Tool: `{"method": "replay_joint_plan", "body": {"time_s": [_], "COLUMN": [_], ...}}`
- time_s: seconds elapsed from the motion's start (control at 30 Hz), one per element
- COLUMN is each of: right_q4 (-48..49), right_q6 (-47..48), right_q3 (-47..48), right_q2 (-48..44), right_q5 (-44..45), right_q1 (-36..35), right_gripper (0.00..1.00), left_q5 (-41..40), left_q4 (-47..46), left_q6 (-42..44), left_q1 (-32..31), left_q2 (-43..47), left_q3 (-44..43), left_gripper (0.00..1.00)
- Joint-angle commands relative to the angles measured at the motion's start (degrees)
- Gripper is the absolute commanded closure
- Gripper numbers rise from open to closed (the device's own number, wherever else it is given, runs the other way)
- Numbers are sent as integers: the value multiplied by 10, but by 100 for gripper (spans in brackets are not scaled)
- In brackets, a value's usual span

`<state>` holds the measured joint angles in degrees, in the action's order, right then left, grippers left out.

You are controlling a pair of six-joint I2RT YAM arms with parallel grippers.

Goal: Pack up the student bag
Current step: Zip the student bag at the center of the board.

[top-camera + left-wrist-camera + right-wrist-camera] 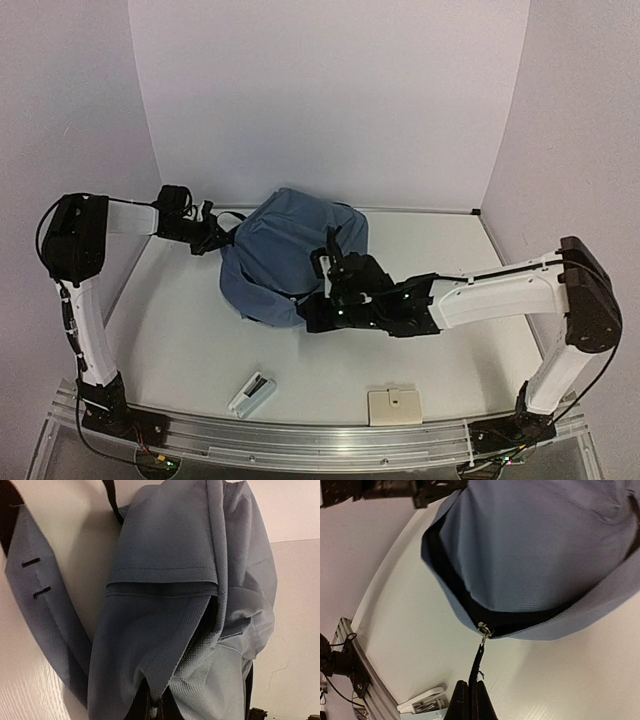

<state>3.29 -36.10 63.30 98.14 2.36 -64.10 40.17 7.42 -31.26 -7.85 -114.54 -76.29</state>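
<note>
Top external, one student bag (290, 255), two small items (252, 393) (395, 406), perhaps stationery.

White table (180, 330), pale walls on three sides, metal rail (300, 440) along the near edge. Bears the slate-blue student bag (285, 255), slumped at mid-back. Near the front edge, well apart from the bag: a small white oblong item (252, 393) with a dark strip, lying askew. Just right of it, a flat beige square piece (394, 406).
</note>
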Motion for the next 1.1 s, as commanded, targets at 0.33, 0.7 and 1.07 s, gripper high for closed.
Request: {"method": "replay_joint_plan", "body": {"time_s": [0.33, 0.7, 1.07], "right_q4": [56, 55, 55], "right_q6": [-16, 3, 5], "right_q3": [93, 137, 148], "right_q2": [83, 124, 151], "right_q5": [-34, -8, -19], "right_q1": [-80, -79, -78], "right_gripper": [100, 100, 100], "left_q5": [-186, -245, -259], "left_q4": [59, 112, 55], "left_q6": [70, -114, -238], "left_q1": [-8, -109, -209], "left_q2": [123, 378, 439], "left_q3": [-19, 258, 355], "left_gripper": [28, 11, 10]}}
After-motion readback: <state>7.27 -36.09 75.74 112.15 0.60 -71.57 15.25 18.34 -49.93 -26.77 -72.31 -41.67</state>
